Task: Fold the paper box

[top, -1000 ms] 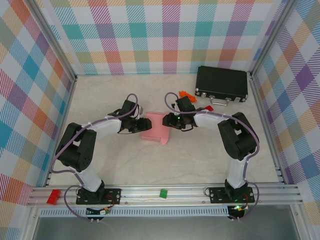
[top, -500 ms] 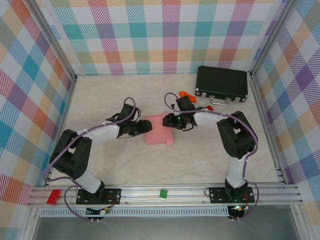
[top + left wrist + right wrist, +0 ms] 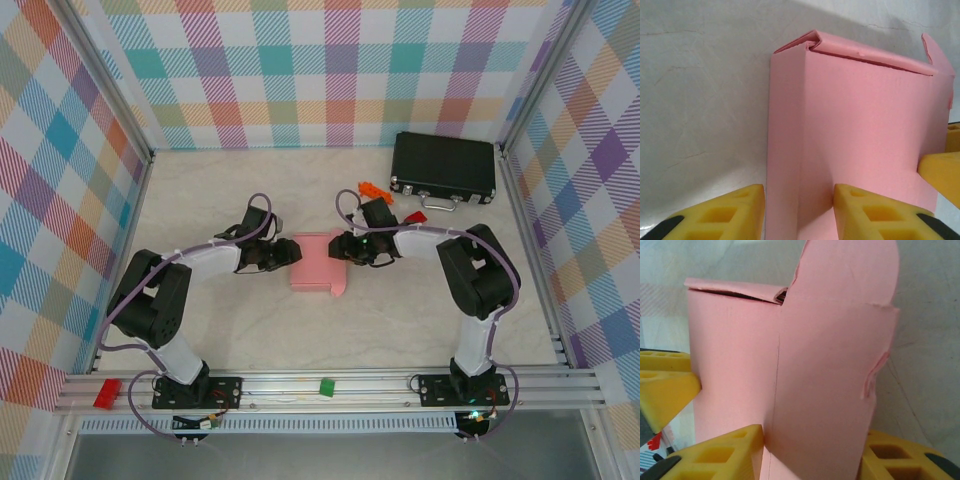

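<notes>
While both arms reach out from the near edge of the table (image 3: 300,335), the paper box (image 3: 315,262) lies between their grippers, nearer than the black case (image 3: 444,166) and well to its left; it is already a small rectangular shell, with a rounded tuck flap standing open by the right gripper's hold, so I judge the step in hand to be closing that flap. To do it well, the left gripper (image 3: 283,256), on the box's side away from the case, should only brace the body (thin card dents easily); the right gripper (image 3: 343,250), on the case side, should bend the flap along its crease and slide it in square. Left fingers (image 3: 725,212): a moderate gap, pinching one long corner of the box, one pad outside the narrow wall, the other on the broad face; right fingers (image 3: 715,457): set wider, clamped on the panel that carries the flap. Farther off, small orange pieces (image 3: 372,189) lie just left of the case.
</notes>
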Motion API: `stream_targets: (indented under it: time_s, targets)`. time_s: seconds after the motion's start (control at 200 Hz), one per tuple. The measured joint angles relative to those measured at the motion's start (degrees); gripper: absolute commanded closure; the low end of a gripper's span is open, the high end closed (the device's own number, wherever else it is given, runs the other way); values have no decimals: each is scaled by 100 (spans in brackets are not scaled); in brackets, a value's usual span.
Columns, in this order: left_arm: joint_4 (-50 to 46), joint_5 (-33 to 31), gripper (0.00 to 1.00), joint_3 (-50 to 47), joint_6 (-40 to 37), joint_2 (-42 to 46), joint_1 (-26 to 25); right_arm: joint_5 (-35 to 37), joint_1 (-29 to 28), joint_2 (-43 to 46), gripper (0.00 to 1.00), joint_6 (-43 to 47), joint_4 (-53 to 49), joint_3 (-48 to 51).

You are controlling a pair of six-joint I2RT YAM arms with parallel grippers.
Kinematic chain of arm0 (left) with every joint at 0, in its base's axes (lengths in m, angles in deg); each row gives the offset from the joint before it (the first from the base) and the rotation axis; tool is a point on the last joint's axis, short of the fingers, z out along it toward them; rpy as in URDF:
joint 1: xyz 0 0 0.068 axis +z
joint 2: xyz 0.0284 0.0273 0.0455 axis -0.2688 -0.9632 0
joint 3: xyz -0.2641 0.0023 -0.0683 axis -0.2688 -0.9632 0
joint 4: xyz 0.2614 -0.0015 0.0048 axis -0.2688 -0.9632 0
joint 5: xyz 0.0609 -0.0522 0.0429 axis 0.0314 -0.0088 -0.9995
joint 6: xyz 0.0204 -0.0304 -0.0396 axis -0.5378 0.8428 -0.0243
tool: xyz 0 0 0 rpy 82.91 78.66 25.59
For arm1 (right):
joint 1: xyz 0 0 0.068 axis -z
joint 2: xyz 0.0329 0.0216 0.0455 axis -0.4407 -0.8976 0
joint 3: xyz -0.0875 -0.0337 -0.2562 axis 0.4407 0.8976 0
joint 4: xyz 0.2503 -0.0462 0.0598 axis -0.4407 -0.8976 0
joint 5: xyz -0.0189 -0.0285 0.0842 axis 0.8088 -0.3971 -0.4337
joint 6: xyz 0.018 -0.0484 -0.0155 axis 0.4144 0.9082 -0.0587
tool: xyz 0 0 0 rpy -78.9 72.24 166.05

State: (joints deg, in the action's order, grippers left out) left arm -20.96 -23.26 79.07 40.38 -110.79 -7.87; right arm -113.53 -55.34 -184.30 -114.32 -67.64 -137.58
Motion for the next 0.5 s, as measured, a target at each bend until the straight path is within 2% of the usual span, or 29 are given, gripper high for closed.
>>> stream_targets:
  time_s: [0.175,0.5]
  targets:
    - [90,87,69,7,9,-37,0,-184,55,0,61,-90,146,63]
    - [664,271,68,-26,186,-234,118,-732,74,131,62,-426,802,286]
